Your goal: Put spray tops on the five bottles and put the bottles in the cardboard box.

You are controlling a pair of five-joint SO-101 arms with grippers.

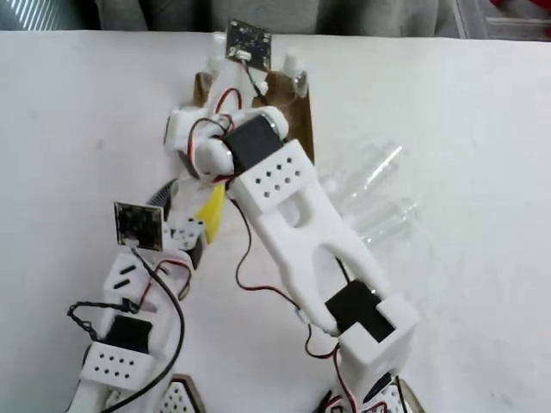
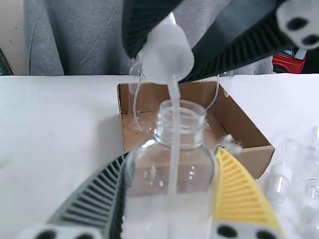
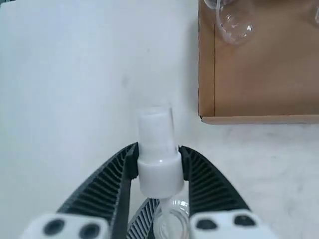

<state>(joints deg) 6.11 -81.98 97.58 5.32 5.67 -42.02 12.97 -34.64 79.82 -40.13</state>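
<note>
Where the white counter (image 1: 86, 129) shows past the arms, a few loose clear bottles (image 1: 379, 194) lie on their sides near the cardboard box (image 2: 244, 129). In the high view the right arm (image 1: 293, 215) covers most of that box. Inside the box are clear bottles (image 3: 233, 22). Just in front of it, the left jaws pinch an upright open bottle (image 2: 169, 179). Above it, the right jaws pinch a spray top (image 3: 158, 159) whose tube runs down into that bottle's neck.
</note>
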